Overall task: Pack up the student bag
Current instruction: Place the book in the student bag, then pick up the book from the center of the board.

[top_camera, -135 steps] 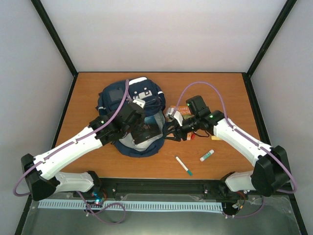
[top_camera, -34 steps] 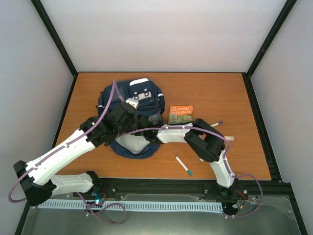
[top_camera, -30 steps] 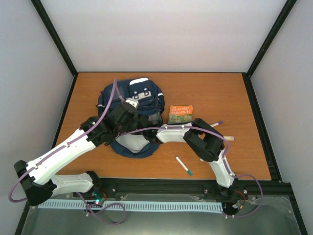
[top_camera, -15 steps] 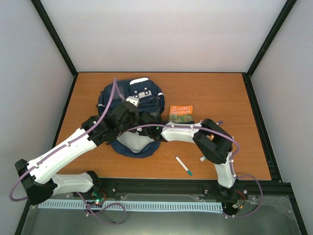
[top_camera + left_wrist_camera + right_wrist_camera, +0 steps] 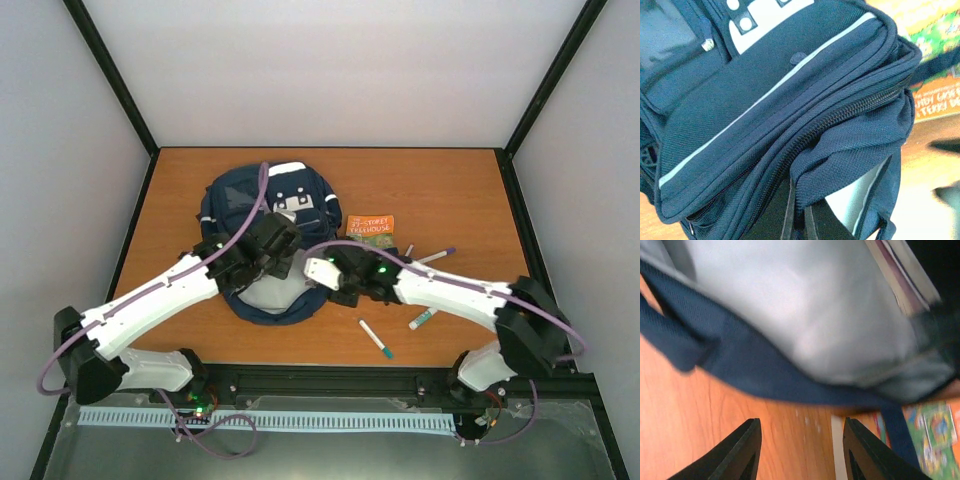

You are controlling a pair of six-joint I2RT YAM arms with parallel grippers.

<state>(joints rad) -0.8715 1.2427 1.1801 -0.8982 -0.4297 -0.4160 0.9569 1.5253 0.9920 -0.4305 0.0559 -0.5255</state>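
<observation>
The student bag (image 5: 240, 196) is navy with white stripes and lies at the left centre of the table, its mouth toward me. My left gripper (image 5: 283, 252) is shut on the bag's upper flap; in the left wrist view the navy fabric (image 5: 850, 145) is pinched between the fingers (image 5: 816, 222). My right gripper (image 5: 322, 283) sits just right of the mouth, low over the wood. In its own view the right gripper (image 5: 802, 450) is open with nothing between its fingers (image 5: 745, 452). The pale grey lining (image 5: 805, 315) shows, with a book's page edges (image 5: 900, 275) inside.
An orange and green book (image 5: 370, 232) lies right of the bag, also seen as the book (image 5: 935, 30) in the left wrist view. Pens lie on the table: one (image 5: 377, 338) near the front, one (image 5: 423, 318) beside it, one (image 5: 437, 255) farther back.
The right arm has drawn back out of the bag's mouth and its jaws have opened. The left gripper kept hold of the flap and moved slightly right.
</observation>
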